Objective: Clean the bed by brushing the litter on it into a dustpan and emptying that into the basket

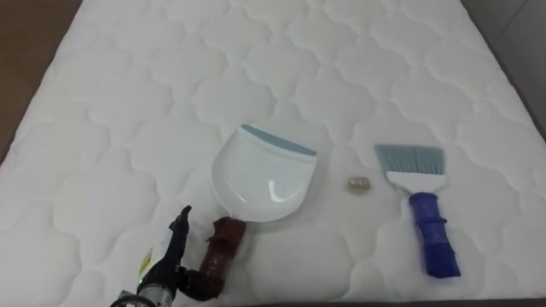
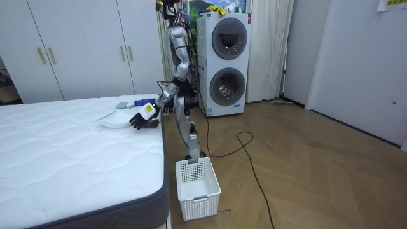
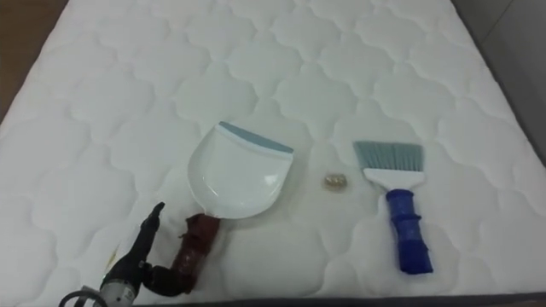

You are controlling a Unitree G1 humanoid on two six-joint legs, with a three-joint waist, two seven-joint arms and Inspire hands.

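While left hand [image 1: 168, 269] reaches for dustpan [image 1: 260, 179] handle | debris [image 1: 358, 184] right of pan | brush [image 1: 422, 209] beyond

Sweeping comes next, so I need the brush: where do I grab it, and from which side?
Grip the brush by its blue handle, coming in from the near side. It lies flat with the handle pointing back toward the robot and the bristles away, so the long, narrow handle is the closest part.
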